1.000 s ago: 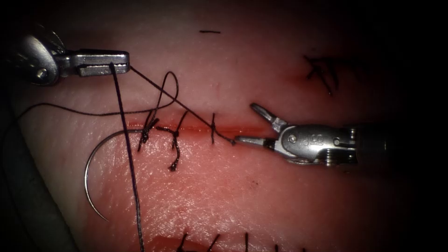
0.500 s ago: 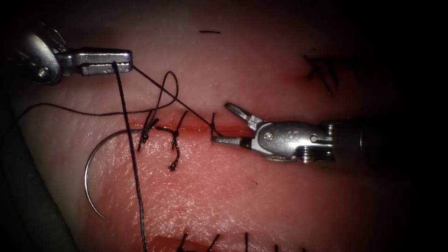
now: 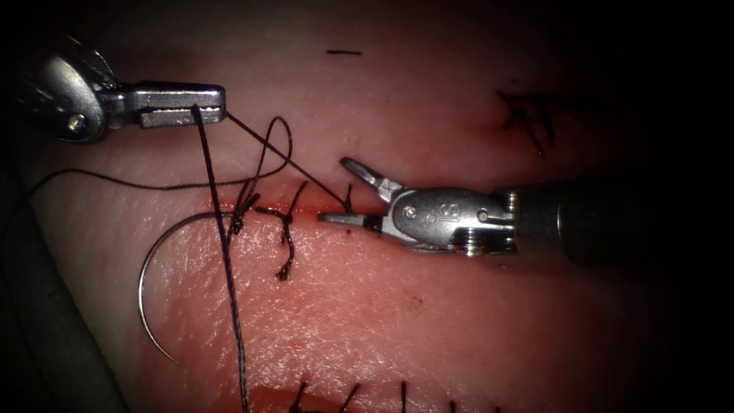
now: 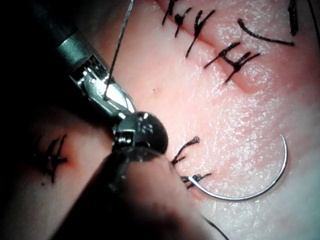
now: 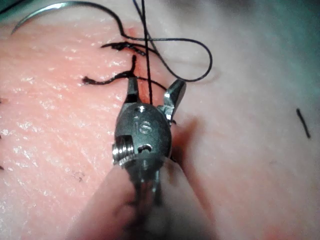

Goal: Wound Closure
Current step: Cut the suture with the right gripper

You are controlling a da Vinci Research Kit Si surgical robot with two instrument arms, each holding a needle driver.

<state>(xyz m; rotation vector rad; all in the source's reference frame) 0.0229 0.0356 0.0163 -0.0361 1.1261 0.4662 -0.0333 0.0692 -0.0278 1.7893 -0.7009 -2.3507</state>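
— What is being held by the left tool (image 3: 210, 105)?

— The thread (image 3: 222, 252) is being pinched between its jaws, which are pressed together. It is being held up near the far left corner of the tissue (image 3: 428, 321). One strand is hanging down from the jaws across the cut (image 3: 306, 213) toward the near edge of the tissue. Another strand is being stretched tight from the jaws down to the cut.

— And what is being held by the right tool (image 3: 336, 191)?

— Nothing is being held by it. Its jaws are being kept spread apart, with one jaw lying along the cut and the other pointing up. The tight strand is running between the two jaws, and this is also being shown in the right wrist view, where the right tool (image 5: 152, 92) is seen with the thread (image 5: 146, 60) passing between its jaws. A second ago this tool was farther toward the right edge of the tissue; it is being moved along the cut toward the left.

— Where is the needle (image 3: 153, 283)?

— It is being left lying flat on the tissue, near the left edge, on the near side of the cut. It is not being held by either tool. Its point is lying free on top. Its blunt end is resting by a stitch (image 3: 284, 237) at the cut.

— Is it being seen from the left wrist too?

— Yes, the needle (image 4: 265, 185) is lying there on the tissue (image 4: 240, 120), apart from the left tool (image 4: 107, 92).
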